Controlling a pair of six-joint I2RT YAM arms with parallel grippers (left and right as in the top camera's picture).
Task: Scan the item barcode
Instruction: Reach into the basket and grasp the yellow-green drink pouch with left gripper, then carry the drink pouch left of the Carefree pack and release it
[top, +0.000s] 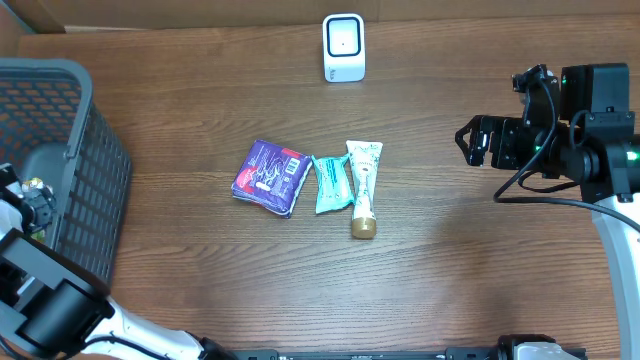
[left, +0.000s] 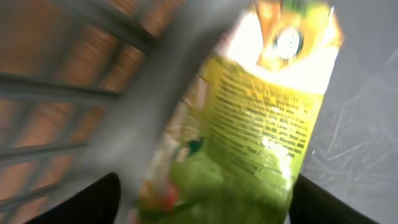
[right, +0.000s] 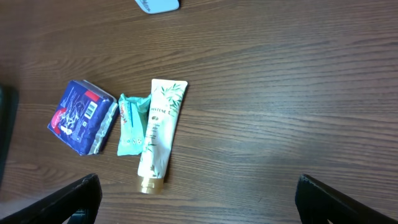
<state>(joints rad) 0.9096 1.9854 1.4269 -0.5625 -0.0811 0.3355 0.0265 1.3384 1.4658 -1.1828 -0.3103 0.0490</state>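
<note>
My left gripper reaches down inside the grey basket. Its jaws stand open around a blurred green and yellow snack packet, with a gap at the left finger. The white scanner stands at the back of the table. Mid-table lie a purple packet, a teal packet and a white tube with a gold cap. My right gripper hovers open at the right, well clear of them. Its wrist view shows the tube ahead and to the left.
The basket's mesh wall and grey floor close in around the left gripper. The right arm's body and cable take up the table's right edge. Bare wood lies between the items and the right gripper.
</note>
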